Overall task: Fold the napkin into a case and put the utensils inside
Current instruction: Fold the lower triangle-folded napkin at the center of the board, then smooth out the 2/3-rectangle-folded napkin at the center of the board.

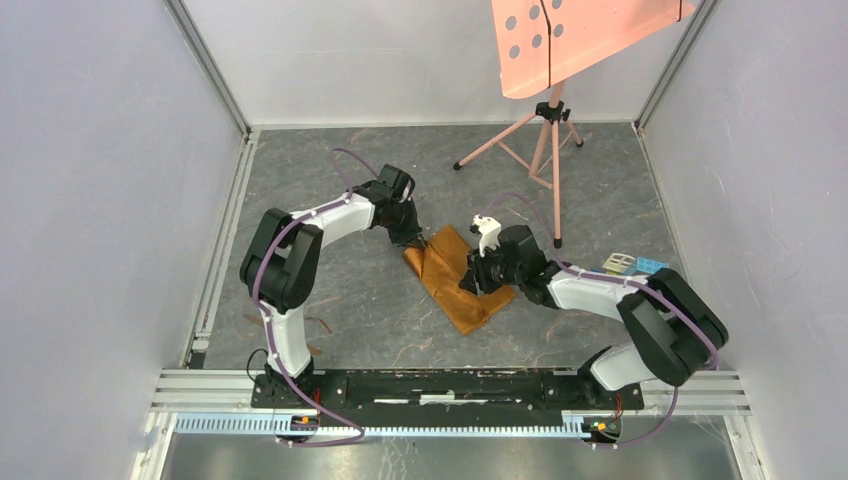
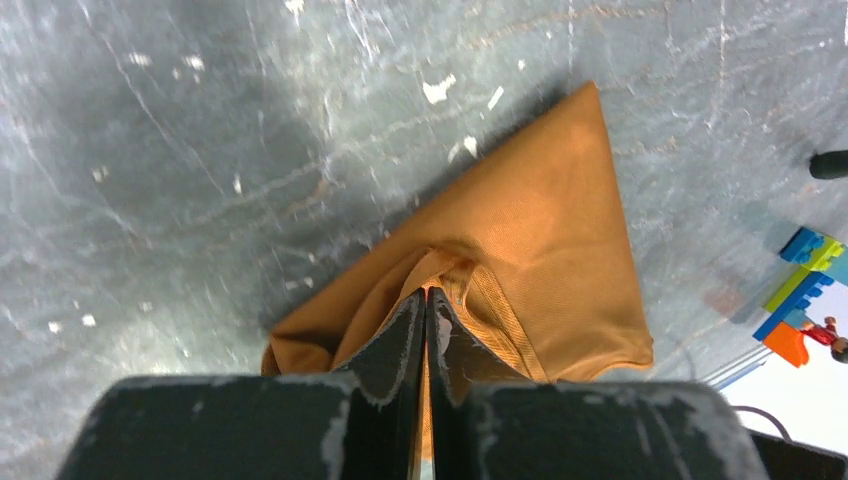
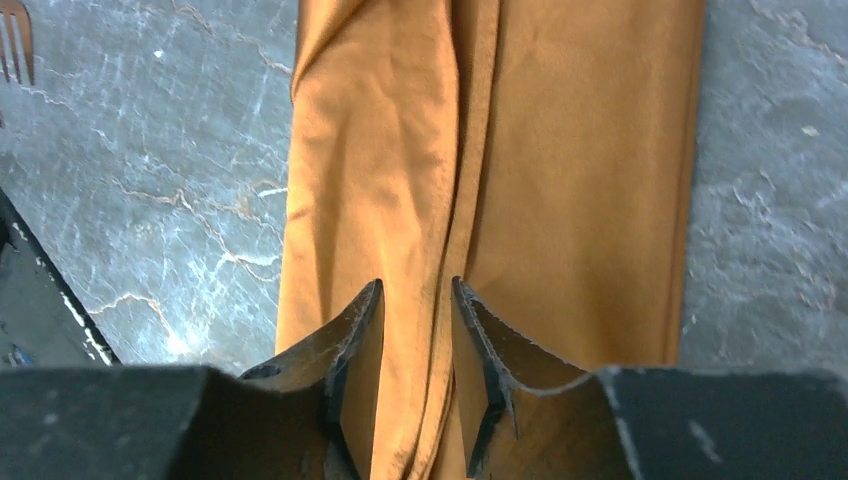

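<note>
The orange-brown napkin (image 1: 468, 308) lies folded into an oblong strip on the grey table between both arms. My left gripper (image 1: 412, 240) is at its far left corner. In the left wrist view the gripper (image 2: 425, 292) is shut on a raised fold of the napkin (image 2: 540, 220). My right gripper (image 1: 468, 285) is over the strip's middle. In the right wrist view it (image 3: 415, 285) is open, jaws either side of a lengthwise ridge of the napkin (image 3: 580, 150). A copper fork (image 3: 15, 45) shows at the top left edge. Thin brown utensils (image 1: 318, 324) lie near the left arm's base.
A salmon-pink perforated panel (image 1: 575, 40) on a tripod (image 1: 540, 150) stands at the back right. Toy blocks (image 1: 635, 265) lie just behind the right forearm, also in the left wrist view (image 2: 805, 300). Grey walls enclose the table on three sides.
</note>
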Action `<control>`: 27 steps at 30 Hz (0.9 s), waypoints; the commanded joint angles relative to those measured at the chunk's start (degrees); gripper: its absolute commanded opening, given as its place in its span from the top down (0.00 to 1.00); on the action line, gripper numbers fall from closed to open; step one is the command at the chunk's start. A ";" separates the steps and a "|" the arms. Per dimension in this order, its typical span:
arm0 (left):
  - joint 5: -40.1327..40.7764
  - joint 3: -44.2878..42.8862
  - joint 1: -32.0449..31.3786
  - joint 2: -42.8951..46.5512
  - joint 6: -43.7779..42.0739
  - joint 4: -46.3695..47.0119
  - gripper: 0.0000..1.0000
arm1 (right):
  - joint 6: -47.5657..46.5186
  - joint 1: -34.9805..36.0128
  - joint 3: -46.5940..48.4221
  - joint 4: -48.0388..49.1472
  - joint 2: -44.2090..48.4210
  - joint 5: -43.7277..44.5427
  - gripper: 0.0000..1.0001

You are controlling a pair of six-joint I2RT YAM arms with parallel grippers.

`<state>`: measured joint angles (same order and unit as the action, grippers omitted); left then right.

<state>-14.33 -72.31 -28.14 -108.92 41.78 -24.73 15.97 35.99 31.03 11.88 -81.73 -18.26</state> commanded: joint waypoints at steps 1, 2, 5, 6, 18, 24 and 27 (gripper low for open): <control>-2.19 -3.25 1.28 -3.15 -4.01 3.56 0.93 | 1.87 0.29 3.51 4.38 -3.77 -3.64 0.64; -1.78 -3.28 1.53 -3.42 -4.22 3.20 0.93 | 1.93 0.29 3.50 4.19 -3.87 -4.09 0.64; -1.50 -2.60 1.72 -2.20 -5.96 2.48 0.88 | -0.77 0.22 3.75 0.06 -3.13 -2.50 0.58; -1.58 -2.49 1.70 -1.62 -6.41 1.90 0.87 | -1.65 0.15 3.94 -1.44 -2.85 -1.74 0.56; -12.83 -0.30 0.45 3.07 -2.26 4.93 0.73 | -0.95 -1.54 3.64 1.77 -4.84 -4.73 0.60; -12.24 -1.82 0.79 -3.98 0.75 8.81 0.80 | 0.16 -1.56 3.95 4.02 -7.94 -5.80 0.67; -11.10 -4.09 1.22 -7.40 0.29 8.28 0.81 | 0.05 -1.60 4.23 4.53 -9.04 -5.73 0.69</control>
<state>-25.50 -73.28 -27.51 -112.07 40.27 -18.17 15.59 34.44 33.45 13.65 -89.36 -23.20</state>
